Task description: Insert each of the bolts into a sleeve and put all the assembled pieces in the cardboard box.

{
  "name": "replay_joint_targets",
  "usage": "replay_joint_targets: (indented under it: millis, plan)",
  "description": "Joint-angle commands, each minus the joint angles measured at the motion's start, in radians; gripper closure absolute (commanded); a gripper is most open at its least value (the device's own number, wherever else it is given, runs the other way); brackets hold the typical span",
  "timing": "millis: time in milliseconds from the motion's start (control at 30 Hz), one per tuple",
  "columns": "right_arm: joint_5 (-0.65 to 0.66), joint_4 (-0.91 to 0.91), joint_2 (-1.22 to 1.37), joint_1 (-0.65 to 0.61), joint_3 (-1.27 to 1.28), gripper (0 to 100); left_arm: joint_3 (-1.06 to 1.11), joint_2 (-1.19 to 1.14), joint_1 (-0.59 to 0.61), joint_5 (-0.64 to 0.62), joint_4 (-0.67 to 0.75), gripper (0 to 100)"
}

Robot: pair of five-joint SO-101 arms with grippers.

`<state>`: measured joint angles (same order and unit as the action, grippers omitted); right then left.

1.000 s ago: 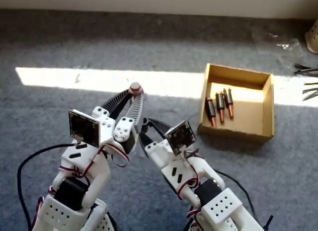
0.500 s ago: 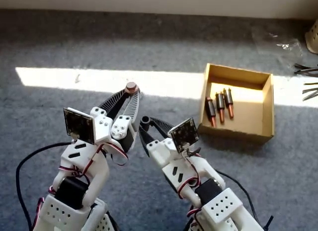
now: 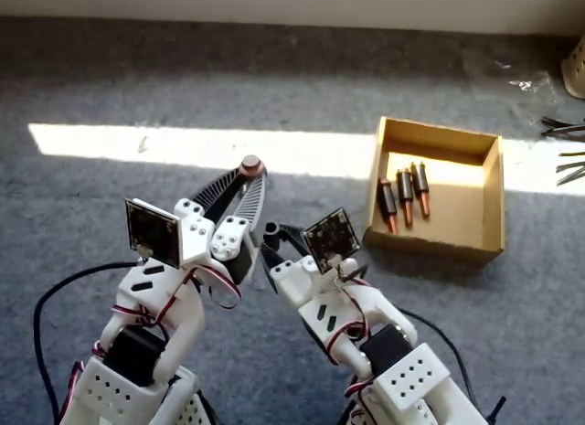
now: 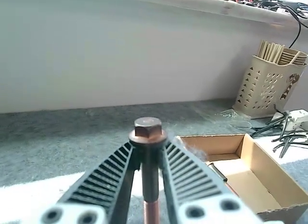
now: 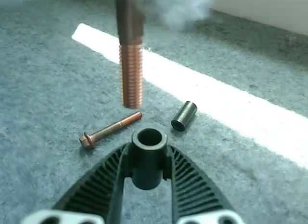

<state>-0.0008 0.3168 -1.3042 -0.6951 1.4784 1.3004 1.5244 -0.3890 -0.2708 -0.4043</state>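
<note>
A copper-coloured hex bolt (image 4: 148,132) hangs upright in the left claw (image 4: 148,154), threads down, near a black cylindrical sleeve (image 5: 149,154) held mouth-up in the right claw (image 5: 149,168). A second bolt (image 5: 109,131) and a second sleeve (image 5: 184,116) lie loose on the grey carpet (image 5: 48,79). Three assembled pieces (image 3: 405,198) lie in the open cardboard box (image 3: 494,196) at the right.

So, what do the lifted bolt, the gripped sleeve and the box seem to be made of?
The bolt: likely metal with a coppery coat; reddish sheen, cut threads.
The sleeve: probably dark metal, maybe plastic; smooth matte black tube.
The box: cardboard; tan, dull, thin folded walls.

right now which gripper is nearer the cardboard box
Right. The right gripper, holding a sleeve, is near the cardboard box; the left gripper, holding a bolt, is farther off.
</note>
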Motion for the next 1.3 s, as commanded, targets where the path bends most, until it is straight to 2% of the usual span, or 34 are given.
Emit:
replay_joint_targets:
  millis: [0,133,433,600,733,1133,1267]
  plan:
    - [0.000,0.007,-0.016,0.013,-0.087,99.4,-0.015,0.013,-0.010,-0.014,0.025,100]
    - [0.097,0.007,-0.036,0.016,-0.087,99.4,-0.015,0.013,-0.012,-0.015,0.025,100]
    - [0.100,0.047,-0.225,-0.010,-0.059,99.4,-0.018,0.013,-0.013,-0.015,0.025,100]
    - [0.103,0.051,-0.226,-0.019,-0.056,99.4,-0.018,0.013,-0.056,0.023,0.026,100]
    - [0.166,0.077,-0.228,-0.024,-0.056,99.4,-0.021,0.013,-0.058,0.038,0.026,100]
    - [0.157,0.074,-0.231,-0.021,-0.012,99.4,-0.073,0.013,-0.073,0.044,0.023,100]
    - [0.155,0.074,-0.232,-0.019,0.005,99.4,-0.073,0.013,-0.082,0.103,0.023,100]
